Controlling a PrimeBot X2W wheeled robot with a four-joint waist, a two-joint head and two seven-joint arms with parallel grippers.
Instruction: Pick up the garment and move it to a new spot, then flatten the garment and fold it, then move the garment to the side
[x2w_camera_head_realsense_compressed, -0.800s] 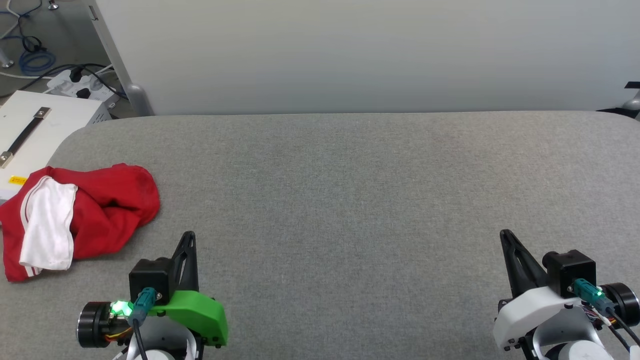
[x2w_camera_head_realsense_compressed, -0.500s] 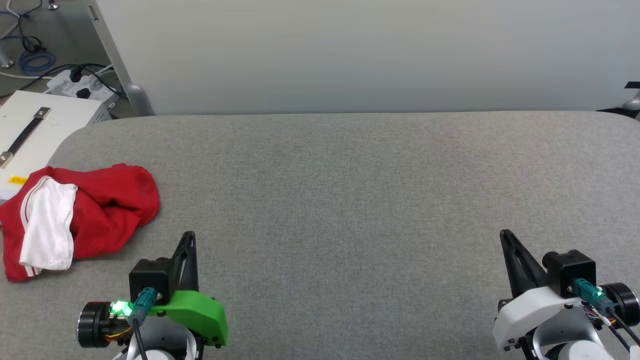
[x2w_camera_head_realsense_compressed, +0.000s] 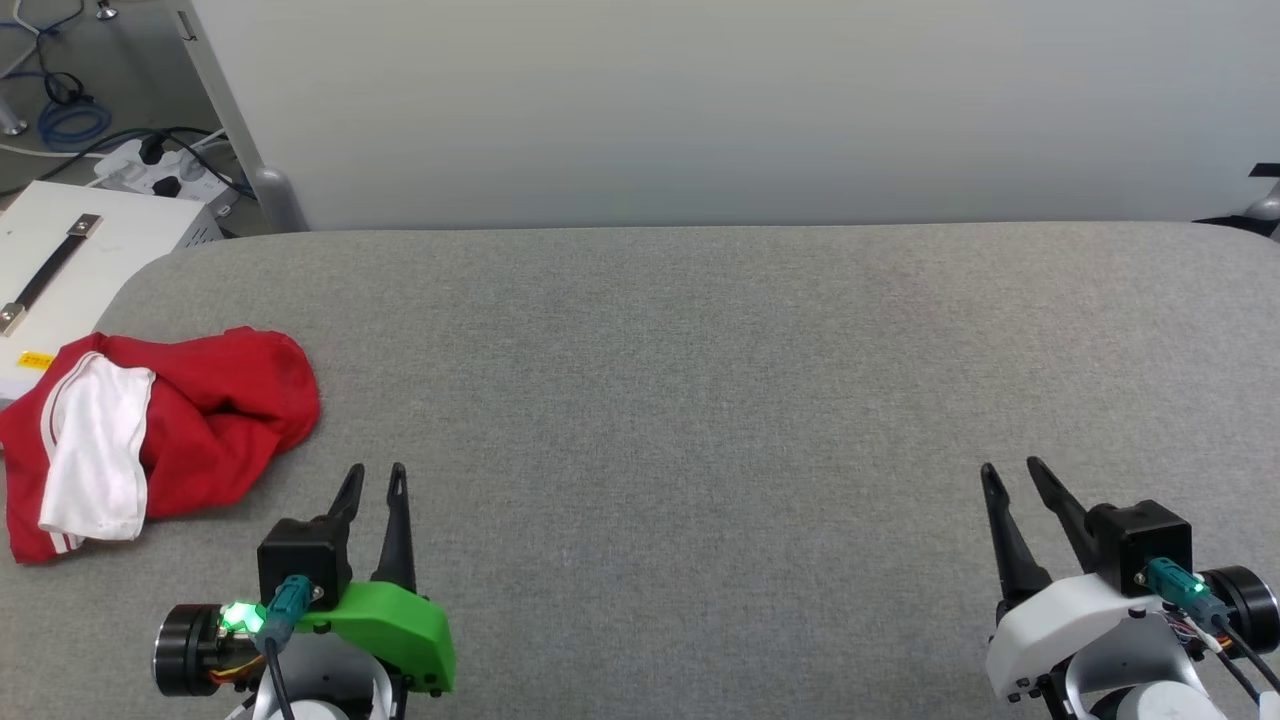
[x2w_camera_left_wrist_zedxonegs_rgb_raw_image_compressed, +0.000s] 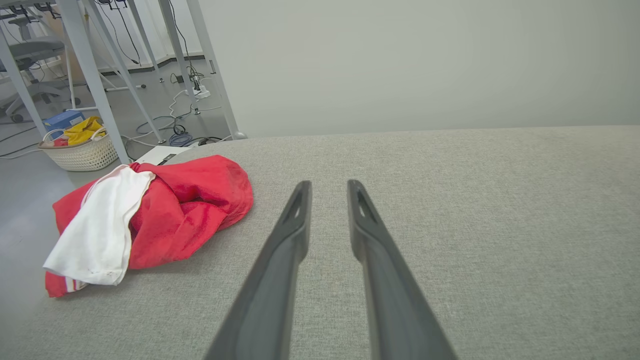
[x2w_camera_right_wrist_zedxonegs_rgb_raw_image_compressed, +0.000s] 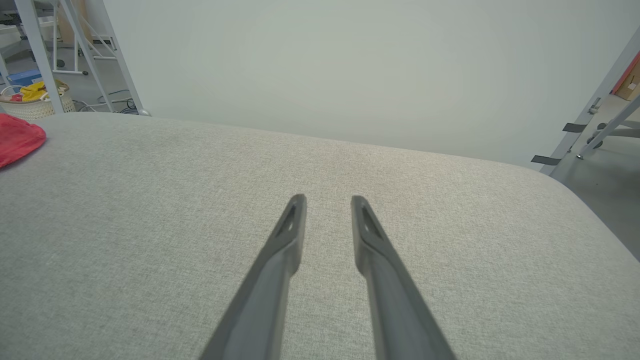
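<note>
Garment (x2w_camera_head_realsense_compressed: 200, 420) crumpled on table (x2w_camera_head_realsense_compressed: 700, 400), basket (x2w_camera_left_wrist_zedxonegs_rgb_raw_image_compressed: 80, 155) holding yellow cloth (x2w_camera_left_wrist_zedxonegs_rgb_raw_image_compressed: 84, 130), left fingers (x2w_camera_head_realsense_compressed: 397, 530) and right fingers (x2w_camera_head_realsense_compressed: 1003, 540) parted

Left pincer (x2w_camera_head_realsense_compressed: 377, 470) and right pincer (x2w_camera_head_realsense_compressed: 1010, 466): fingertips now slightly apart, earlier together.

Head camera: high above the near edge of the grey padded table (x2w_camera_head_realsense_compressed: 700, 380), facing forward and steeply down. It is wide enough to take in the tabletop's whole far edge and the pale wall (x2w_camera_head_realsense_compressed: 700, 110) behind. The left gripper (x2w_camera_head_realsense_compressed: 376, 470) and right gripper (x2w_camera_head_realsense_compressed: 1010, 467) sit at its lower left and lower right.

Each wrist camera sits low and close over the tabletop, looking forward along its own gripper toward that same wall.

All three views share the grey surface and the red garment (x2w_camera_head_realsense_compressed: 200, 420): large at the left wrist view's left, a sliver at the right wrist view's left edge. Both wrist views also catch a white basket (x2w_camera_left_wrist_zedxonegs_rgb_raw_image_compressed: 80, 152) on the floor beyond.
</note>
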